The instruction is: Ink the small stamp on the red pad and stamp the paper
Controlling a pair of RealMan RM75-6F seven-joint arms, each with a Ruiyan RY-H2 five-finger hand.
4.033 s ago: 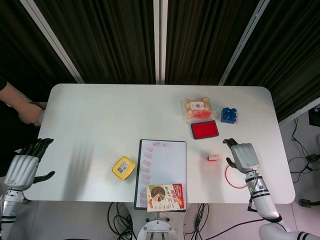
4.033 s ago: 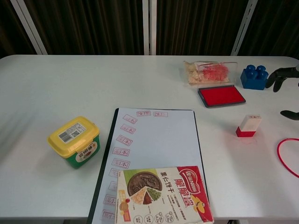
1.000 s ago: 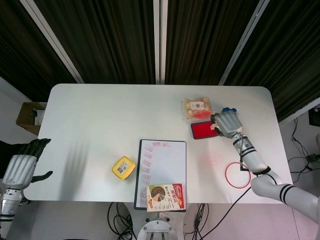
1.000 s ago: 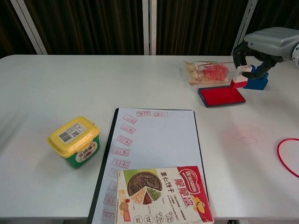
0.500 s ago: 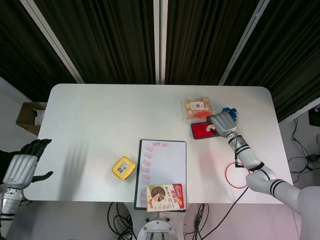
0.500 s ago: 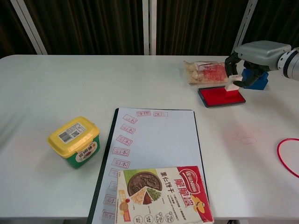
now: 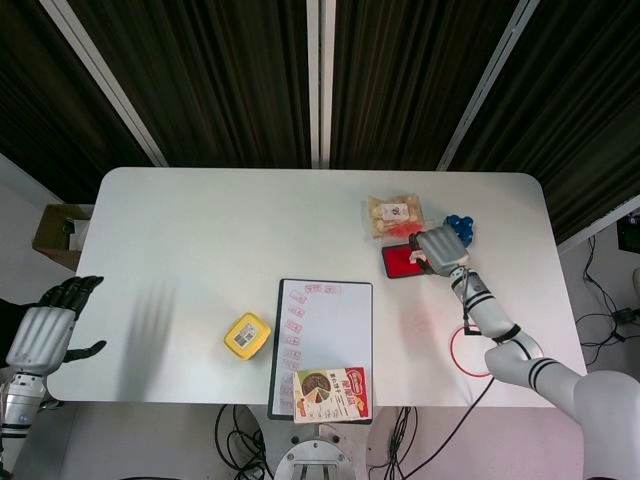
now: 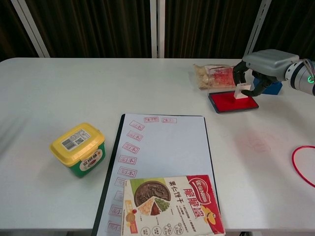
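My right hand (image 8: 263, 66) (image 7: 438, 246) grips the small white stamp (image 8: 242, 91) and holds it down on the red ink pad (image 8: 227, 102) (image 7: 397, 262) at the back right of the table. The head view shows part of the stamp between the fingers. The paper (image 8: 165, 147) (image 7: 335, 325) lies on a dark clipboard in the middle, with several red imprints along its left and top edges. My left hand (image 7: 42, 335) hangs open off the table's left edge, seen only in the head view.
A snack box (image 8: 170, 205) covers the paper's near end. A yellow-lidded tub (image 8: 78, 148) stands to the left of the paper. A snack bag (image 8: 216, 76) and blue block (image 8: 274, 87) sit behind the pad. A red ring (image 8: 304, 164) lies at the right edge.
My right hand has carried the stamp from the table, to the front right of the pad, back and down onto the red pad. The left hand has stayed in place.
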